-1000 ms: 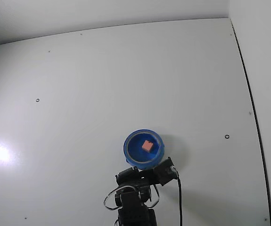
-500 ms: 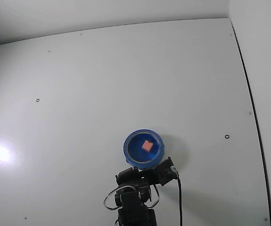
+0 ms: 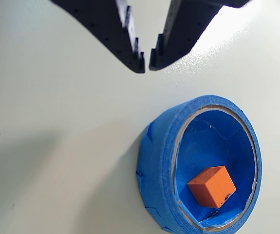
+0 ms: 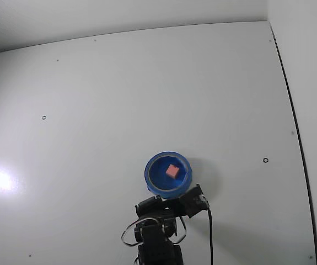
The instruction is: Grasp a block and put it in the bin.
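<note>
The white table (image 4: 147,94) carries the blue bin (image 4: 168,175), which stands just in front of the black arm (image 4: 157,237) in the fixed view. The gripper (image 3: 146,62) hangs empty above bare table beside the bin, its jaws nearly closed with only a thin gap between the tips. The small block (image 3: 212,186) lies inside the bin on its floor.

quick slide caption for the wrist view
Orange block resting inside the blue bin, empty gripper nearly closed above it.

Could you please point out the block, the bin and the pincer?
block (image 3: 211,185), wrist view, its top face.
bin (image 3: 158,165), wrist view, its outer wall.
pincer (image 3: 146,61), wrist view, the narrow gap between its fingertips.
</note>
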